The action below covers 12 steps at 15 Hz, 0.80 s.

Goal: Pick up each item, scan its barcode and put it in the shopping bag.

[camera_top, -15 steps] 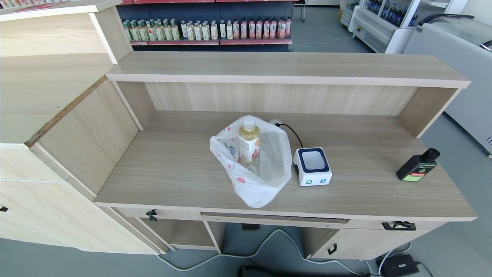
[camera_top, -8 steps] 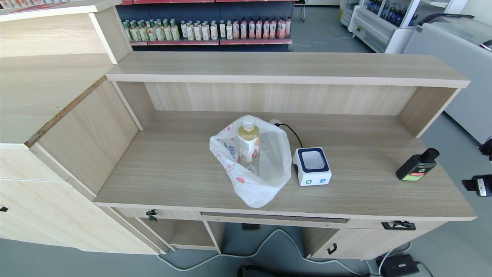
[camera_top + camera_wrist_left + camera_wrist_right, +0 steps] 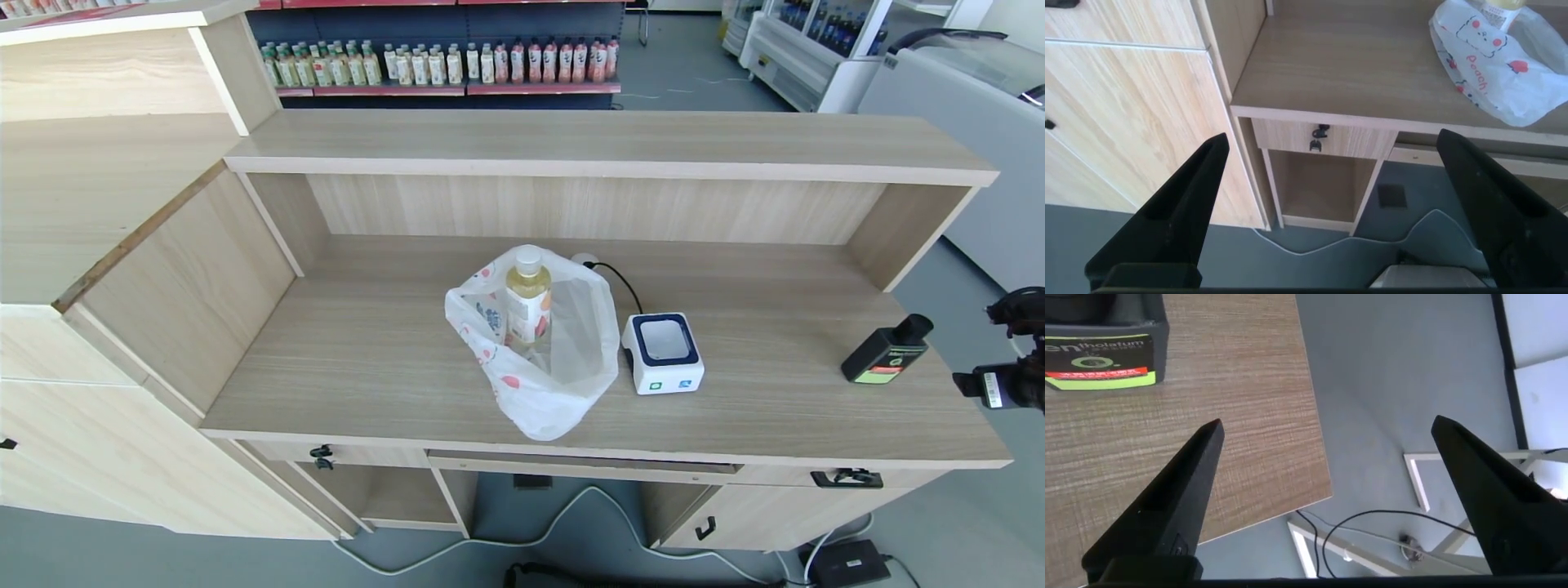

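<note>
My right gripper (image 3: 1327,425) hangs spread beside the black plastic bottle (image 3: 886,353) with a green label, standing near the edge of the wooden tabletop (image 3: 775,408); a clumsy approach could shove it off.

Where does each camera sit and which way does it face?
Head: high, facing forward and down over counter, bag, scanner, black bottle; right end effector off the counter's right end.
Left wrist: raised before the counter's left front, facing drawer and bag; left end effector open.
Right wrist: over the counter's right corner, facing down at black bottle and floor; right end effector open.
Shared: bag, head and left wrist; black bottle, head and right wrist.
</note>
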Motion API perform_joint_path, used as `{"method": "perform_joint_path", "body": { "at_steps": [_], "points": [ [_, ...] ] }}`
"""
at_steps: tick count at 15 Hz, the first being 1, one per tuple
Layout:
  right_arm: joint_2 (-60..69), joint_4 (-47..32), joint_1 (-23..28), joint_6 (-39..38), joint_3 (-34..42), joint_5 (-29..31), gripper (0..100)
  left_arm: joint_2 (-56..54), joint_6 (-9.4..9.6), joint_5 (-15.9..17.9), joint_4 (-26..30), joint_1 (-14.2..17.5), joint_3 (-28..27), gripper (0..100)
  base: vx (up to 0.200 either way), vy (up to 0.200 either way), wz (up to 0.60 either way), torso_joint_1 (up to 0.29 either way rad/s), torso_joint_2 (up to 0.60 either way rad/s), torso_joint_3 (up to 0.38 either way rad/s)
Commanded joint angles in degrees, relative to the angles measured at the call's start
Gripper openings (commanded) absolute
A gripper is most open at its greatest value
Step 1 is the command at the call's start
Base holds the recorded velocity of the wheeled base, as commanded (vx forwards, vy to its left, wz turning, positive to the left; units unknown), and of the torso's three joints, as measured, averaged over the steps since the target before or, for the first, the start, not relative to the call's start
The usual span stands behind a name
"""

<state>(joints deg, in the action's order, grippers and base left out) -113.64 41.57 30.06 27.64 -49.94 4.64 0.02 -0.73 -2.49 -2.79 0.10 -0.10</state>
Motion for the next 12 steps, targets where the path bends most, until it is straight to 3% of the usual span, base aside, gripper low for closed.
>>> {"method": "perform_joint_path", "body": {
  "at_steps": [1, 12],
  "points": [
    [-1.23, 0.0, -0.97, -0.13, -0.77, -0.07, 100, -0.02, -0.06, -0.06, -0.02, 0.08, 0.01, 100, 0.0, 0.0, 0.0, 0.0, 0.0, 0.0],
    [-4.75, 0.09, -5.45, -1.97, -4.28, -1.39, 100, -0.02, 0.03, -0.06, -0.02, -0.01, 0.01, 100, 0.0, 0.0, 0.0, 0.0, 0.0, 0.0]
  ]
}}
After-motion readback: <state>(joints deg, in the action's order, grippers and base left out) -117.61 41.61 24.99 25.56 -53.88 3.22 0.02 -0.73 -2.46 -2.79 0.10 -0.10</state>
